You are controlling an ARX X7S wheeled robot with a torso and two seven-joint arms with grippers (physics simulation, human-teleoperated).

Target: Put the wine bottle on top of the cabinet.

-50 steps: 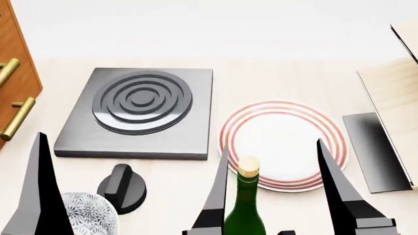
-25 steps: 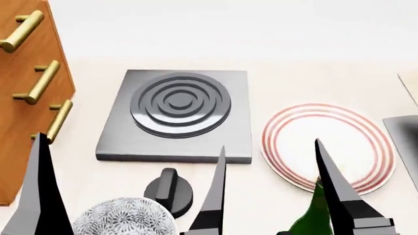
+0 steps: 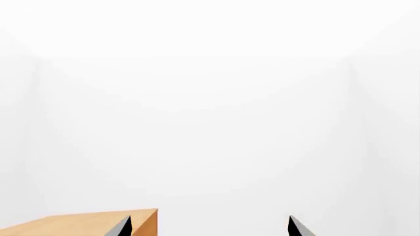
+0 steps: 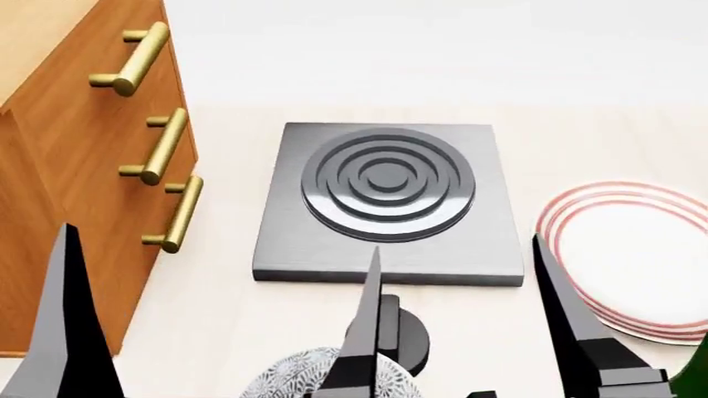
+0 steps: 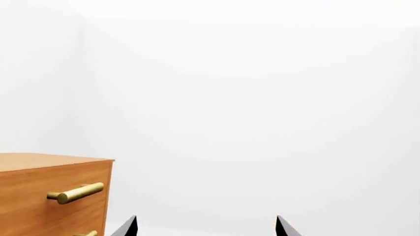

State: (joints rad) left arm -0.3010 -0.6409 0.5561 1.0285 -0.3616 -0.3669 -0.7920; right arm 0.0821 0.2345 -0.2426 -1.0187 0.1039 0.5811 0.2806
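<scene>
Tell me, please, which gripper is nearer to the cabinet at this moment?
The left gripper. Its outer finger stands right beside the cabinet at the head view's left, in front of the drawer fronts. The right gripper is further over, toward the plate.

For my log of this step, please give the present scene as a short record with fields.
wine bottle: only a dark green edge at the head view's lower right corner, not held
cabinet: at left, brass handles facing the counter
right gripper: open, empty
left gripper: open, empty
counter items: grey burner plate, red-ringed plate, patterned bowl, black knob
</scene>
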